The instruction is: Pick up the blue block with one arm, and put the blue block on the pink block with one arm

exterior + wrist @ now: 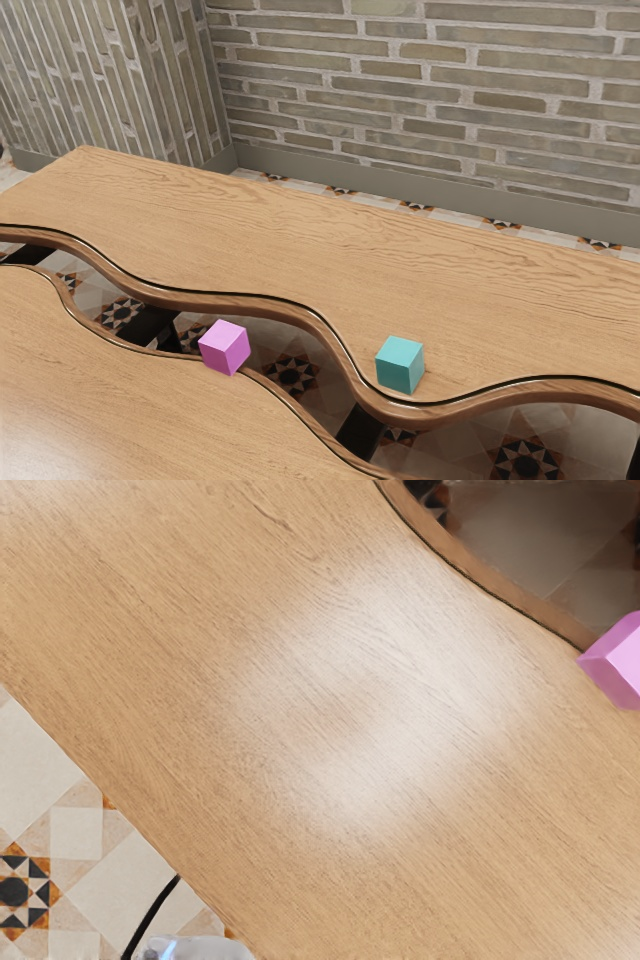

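Note:
The blue block [400,364], a teal cube, rests on the far wooden tabletop [330,250] close to its wavy front edge. The pink block [224,347] sits on the near wooden tabletop [90,400], right at its curved rim, to the exterior view's left of the blue one. A gap between the two tabletops separates the blocks. In the wrist view a corner of the pink block [615,660] pokes in beyond a broad stretch of the near tabletop [330,730], well away from my hand.
A winding gap [300,375] with patterned floor tiles below runs between the two tabletops. Brick walls [450,90] stand behind the far table. In the wrist view, floor tiles [50,820], a black cable [150,920] and a white object [190,948] lie past the table's edge.

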